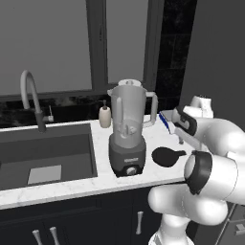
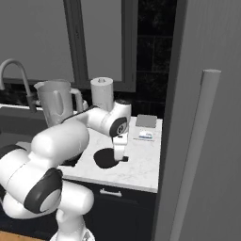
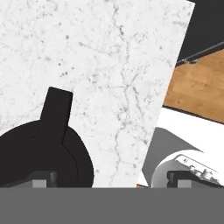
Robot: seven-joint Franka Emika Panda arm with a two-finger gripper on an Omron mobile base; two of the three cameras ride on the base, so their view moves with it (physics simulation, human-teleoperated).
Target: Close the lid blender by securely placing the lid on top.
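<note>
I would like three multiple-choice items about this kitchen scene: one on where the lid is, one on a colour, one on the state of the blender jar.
1. Where is the lid?
A. On the counter, to the right of the blender
B. In the sink
C. On top of the jar

2. What colour is the lid?
A. White
B. Black
C. Beige

3. In what state is the blender jar?
A. Covered
B. Lying on its side
C. Upright, with its top open

Answers:
1 A, it lies flat on the marble beside the motor base.
2 B, it looks black in both the left base view and the hand view.
3 C, the jar stands on its base and nothing sits on its rim.
</note>
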